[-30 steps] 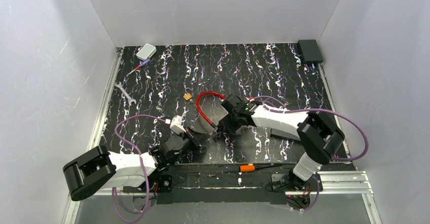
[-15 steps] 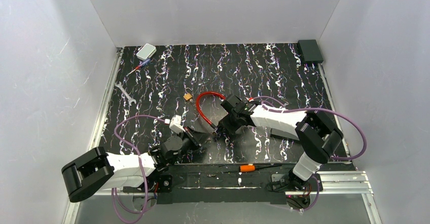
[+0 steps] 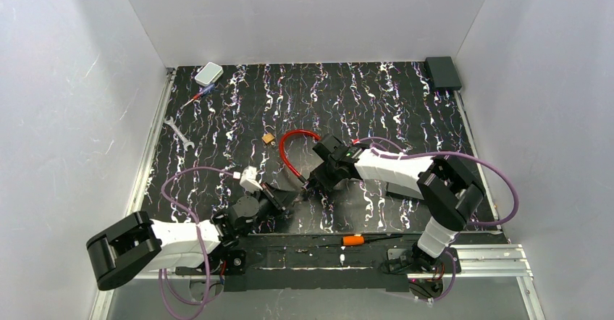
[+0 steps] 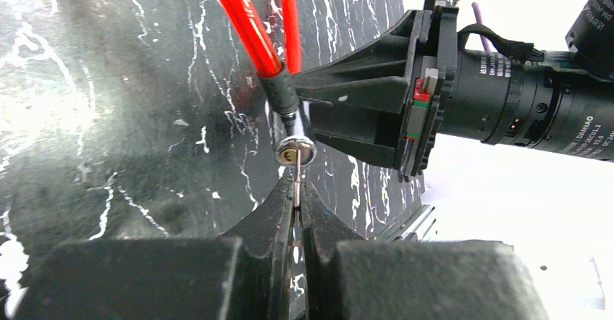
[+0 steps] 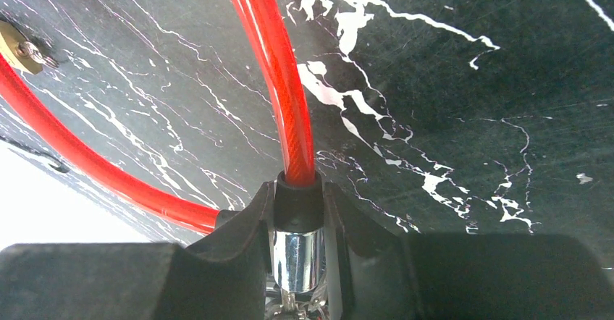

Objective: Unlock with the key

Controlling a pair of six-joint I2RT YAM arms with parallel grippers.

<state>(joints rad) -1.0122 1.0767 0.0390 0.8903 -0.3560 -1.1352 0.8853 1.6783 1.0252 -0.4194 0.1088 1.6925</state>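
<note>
Locate the key [image 4: 297, 179] in the left wrist view. It is a thin silvery blade standing on edge, clamped between the two black fingers of the left gripper [image 4: 297, 193]. Its tip meets the slot in the round chrome face of the lock cylinder [image 4: 296, 150]. You cannot tell how deep the blade sits in the slot.

The cylinder is the end piece of a cable lock, and its red cable [image 5: 271, 59] rises from a black collar and curves away in a loop. Note that the right gripper [image 5: 298, 219] is closed on this end piece, one finger on each side of the collar and chrome barrel. The two grippers face each other tip to tip near the middle of the near half of the black marbled mat [image 3: 376, 95].

A small brass padlock [image 3: 268, 138] lies just beyond the cable loop, apart from both grippers. An open-ended wrench [image 3: 177, 133] lies near the left edge of the mat. An orange-handled tool [image 3: 354, 240] lies on the near rail between the arm bases.
</note>
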